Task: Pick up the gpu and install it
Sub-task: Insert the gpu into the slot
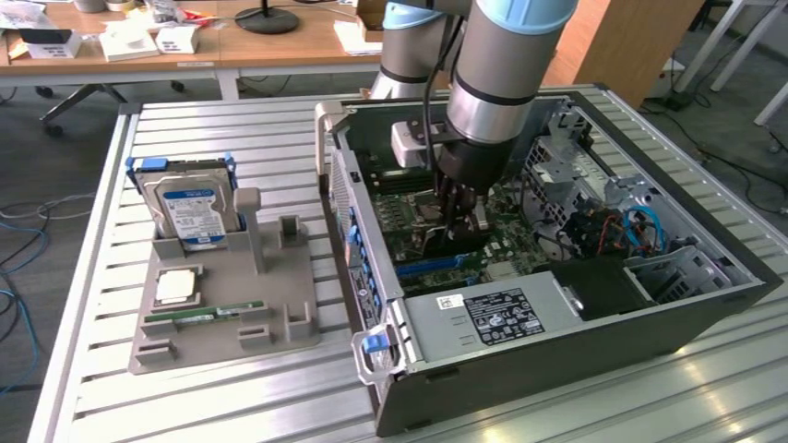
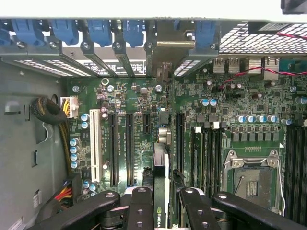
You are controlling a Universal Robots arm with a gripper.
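Gripper reaches down into the open computer case, its fingers closed part-way on the gpu, one black finger against each flat face of the thin card. Held edge-on, the gpu hangs straight below the claw, over the middle of the motherboard. Its long axis runs from between the fingers toward the case's rear wall, parallel with the black expansion slots beside it. The seating appears to turn on that alignment: the card stands in line with the row of slots, and its far end reaches a metal bracket among the blue latches.

The case stands on the slatted table toward the exterior view's right. A gray fixture sits well apart on the exterior view's left, carrying the hard drive upright and the RAM stick lying flat.

The slot directly under the card is covered by the card itself, so it cannot be told whether the edge connector is above it, touching it or pressed home. From the exterior camera, the arm's wrist and fingers cover most of the card. The card's near end is cut off behind the fingers in the wrist view.
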